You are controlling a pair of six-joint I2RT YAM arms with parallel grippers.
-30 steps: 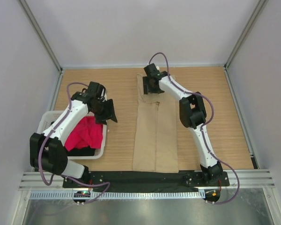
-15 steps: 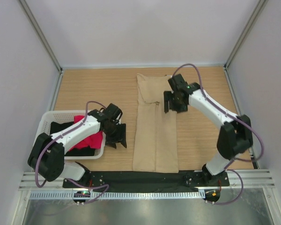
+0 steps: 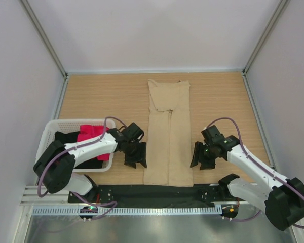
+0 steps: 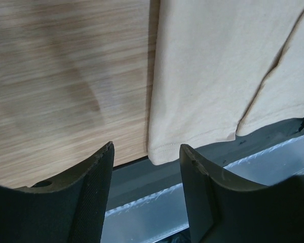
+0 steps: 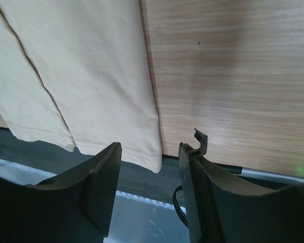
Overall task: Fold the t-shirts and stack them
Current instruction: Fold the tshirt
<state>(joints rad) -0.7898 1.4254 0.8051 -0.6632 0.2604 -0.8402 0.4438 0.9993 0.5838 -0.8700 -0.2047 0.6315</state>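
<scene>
Cloth on the table: we see the tan shirt [image 3: 168,134] lying flat on the wooden table [image 3: 101,96], midway between the two arms.
Shape: it is folded into a long narrow strip that runs from the far edge of the table to the near edge.
Fold: both sides are turned inward and meet in a line down the middle. We note a small dark notch on that line about a third of the way down from the far end.
Surface: plain, smooth and nearly free of wrinkles; we see a stitched hem along the near end.
Near end: the hem reaches the black strip [image 3: 157,191] along the table's near edge.
Red shirt: we see the red shirt [image 3: 91,134] bunched up in the white basket [image 3: 66,123] at the left of the table.
Black shirt: the black shirt [image 3: 66,139] is crumpled in the same basket, beside and partly under the red one.
Left gripper: the left gripper [image 3: 136,161] is at the near left corner of the tan shirt with its fingers spread and nothing between them. We cannot tell whether it touches the cloth.
Right gripper: the right gripper [image 3: 198,157] is at the near right corner, fingers likewise apart and holding nothing, with the hem corner showing in the gap in its wrist view.
</scene>
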